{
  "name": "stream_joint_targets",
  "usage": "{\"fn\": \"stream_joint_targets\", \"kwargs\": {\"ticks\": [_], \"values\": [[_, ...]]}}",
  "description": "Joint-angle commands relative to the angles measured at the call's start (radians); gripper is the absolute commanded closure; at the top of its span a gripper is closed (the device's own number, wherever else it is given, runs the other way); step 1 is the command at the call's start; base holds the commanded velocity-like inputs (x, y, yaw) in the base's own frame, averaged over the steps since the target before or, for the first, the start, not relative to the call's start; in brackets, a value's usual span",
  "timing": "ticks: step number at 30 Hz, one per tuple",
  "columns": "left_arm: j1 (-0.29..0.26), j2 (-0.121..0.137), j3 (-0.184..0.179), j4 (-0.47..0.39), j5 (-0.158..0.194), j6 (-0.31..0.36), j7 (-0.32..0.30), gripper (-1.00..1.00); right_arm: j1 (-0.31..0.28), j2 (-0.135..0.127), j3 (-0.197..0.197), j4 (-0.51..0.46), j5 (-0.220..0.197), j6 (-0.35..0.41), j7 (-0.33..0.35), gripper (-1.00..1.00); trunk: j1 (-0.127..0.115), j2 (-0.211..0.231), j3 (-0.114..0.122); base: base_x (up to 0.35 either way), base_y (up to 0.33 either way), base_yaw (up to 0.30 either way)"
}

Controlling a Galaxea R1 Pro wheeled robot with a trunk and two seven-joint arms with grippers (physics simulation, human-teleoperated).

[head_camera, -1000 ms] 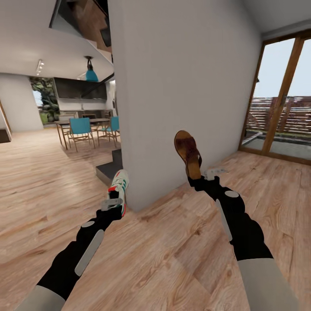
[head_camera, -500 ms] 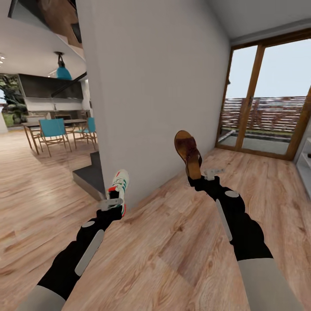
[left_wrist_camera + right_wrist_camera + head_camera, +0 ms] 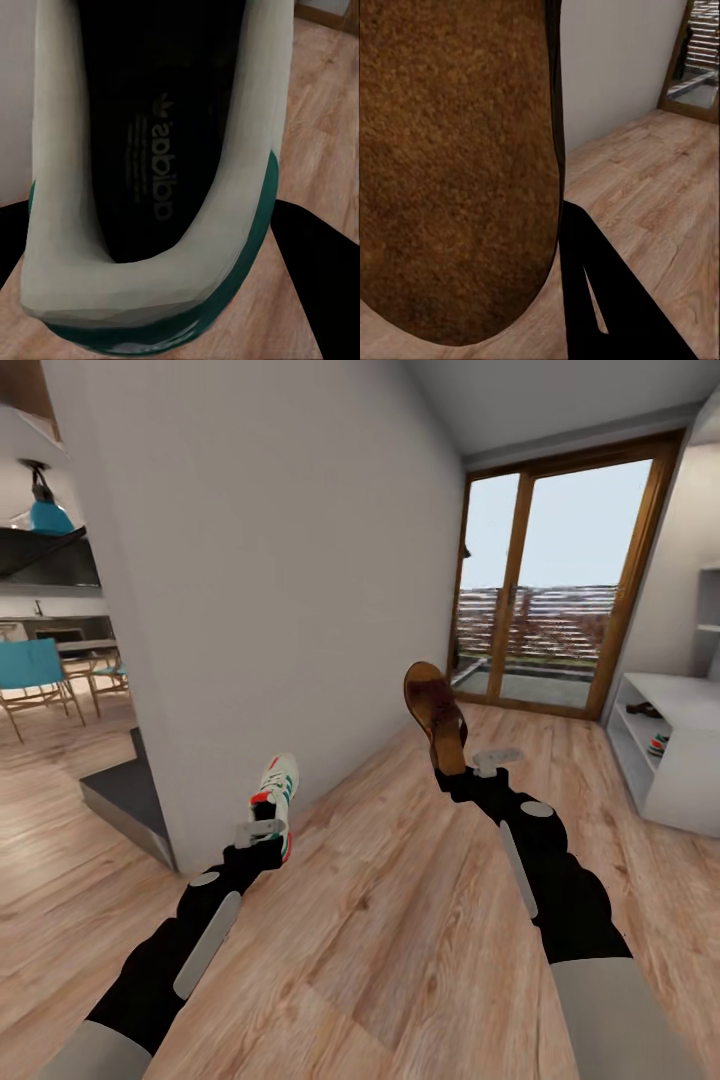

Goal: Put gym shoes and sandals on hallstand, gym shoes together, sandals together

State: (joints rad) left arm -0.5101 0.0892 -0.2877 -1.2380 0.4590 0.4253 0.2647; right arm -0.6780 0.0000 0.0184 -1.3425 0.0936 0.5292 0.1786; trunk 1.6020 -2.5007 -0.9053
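View swung right since earlier frame: hallstand (image 3: pixel 668 785) now visible, perhaps two shoes inside. Left gripper (image 3: pixel 262 836) pinches one gym shoe (image 3: pixel 277 792); right gripper (image 3: pixel 468 768) clamps one sandal (image 3: pixel 434 712), both above corridor floor (image 3: pixel 400 920).

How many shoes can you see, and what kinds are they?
Gym shoes: 2, one in the left gripper, one on the shoe rack
Sandals: 2, one in the right gripper, one on the rack
Total: 4
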Motion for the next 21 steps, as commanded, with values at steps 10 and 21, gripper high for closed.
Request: {"fn": "stream_joint_targets", "kwargs": {"ticks": [10, 21], "values": [[-0.001, 0.001, -0.003, -0.003, 0.009, 0.002, 0.010, 1.00, -0.001, 0.000, 0.000, -0.001, 0.006, 0.006, 0.004, 1.00, 0.000, 0.000, -0.001, 0.331, -0.095, -0.300], [-0.001, 0.001, -0.004, -0.003, 0.009, 0.001, 0.010, 1.00, -0.001, 0.000, 0.000, 0.002, 0.007, 0.005, 0.004, 1.00, 0.000, 0.000, -0.001, 0.348, -0.002, -0.138]]}}
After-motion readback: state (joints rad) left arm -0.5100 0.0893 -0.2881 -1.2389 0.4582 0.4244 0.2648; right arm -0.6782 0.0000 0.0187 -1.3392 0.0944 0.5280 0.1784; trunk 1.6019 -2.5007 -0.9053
